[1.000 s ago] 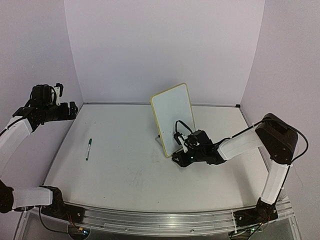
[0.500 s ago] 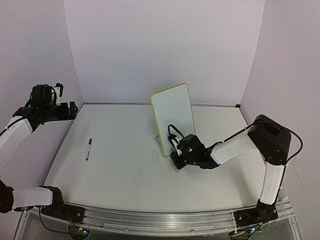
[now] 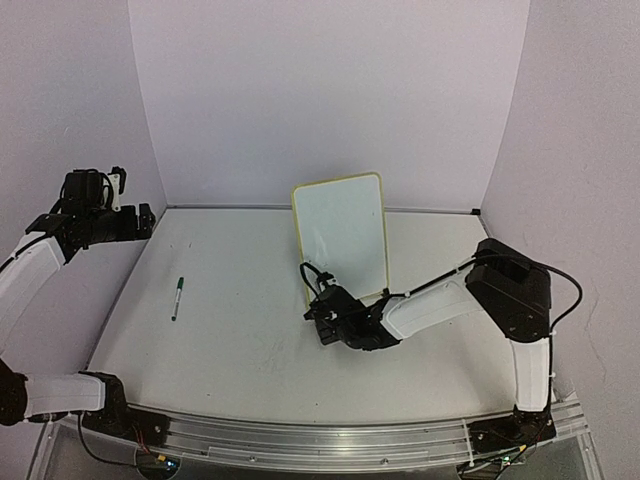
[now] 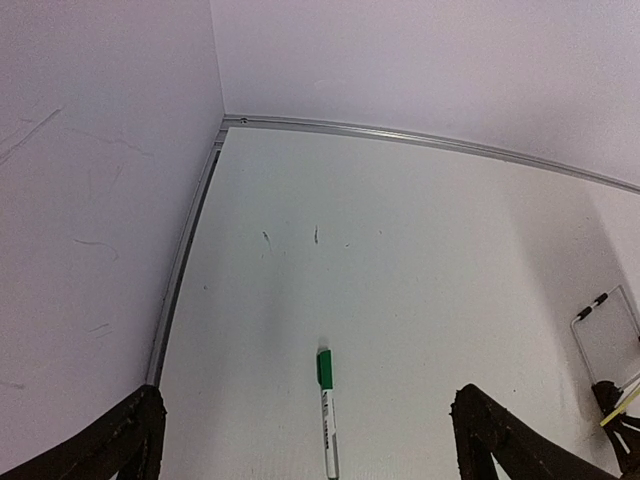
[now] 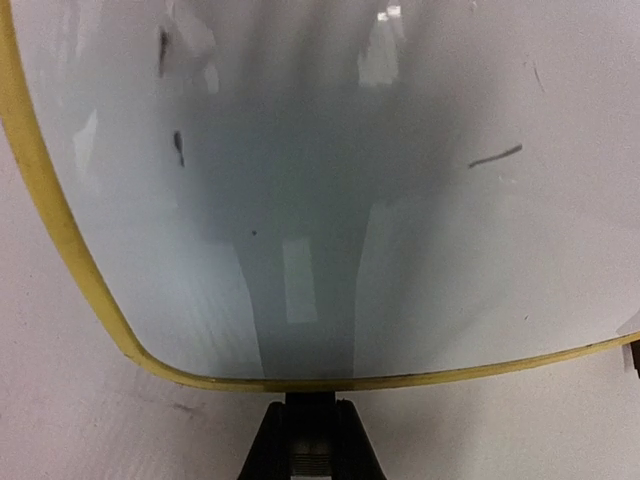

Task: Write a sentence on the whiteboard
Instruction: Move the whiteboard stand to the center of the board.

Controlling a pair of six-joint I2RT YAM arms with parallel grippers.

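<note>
The whiteboard stands upright mid-table on its lower edge, white face toward the top camera, with a thin yellow frame. No sentence is in view on it, only a few small dark marks. My right gripper lies low on the table at the board's bottom left corner. In the right wrist view it is shut on the bottom edge of the whiteboard. A green-capped marker lies on the left of the table. My left gripper hangs open high at the far left, and the marker lies on the table below its spread fingers.
Lilac walls close the table at the back and both sides, with a metal strip along the back edge. The right arm's forearm stretches low across the table from the right.
The right gripper slid left along the board's base and shut on its bottom edge. The board swung round with it to face the camera more. The left arm and the marker stayed still.
</note>
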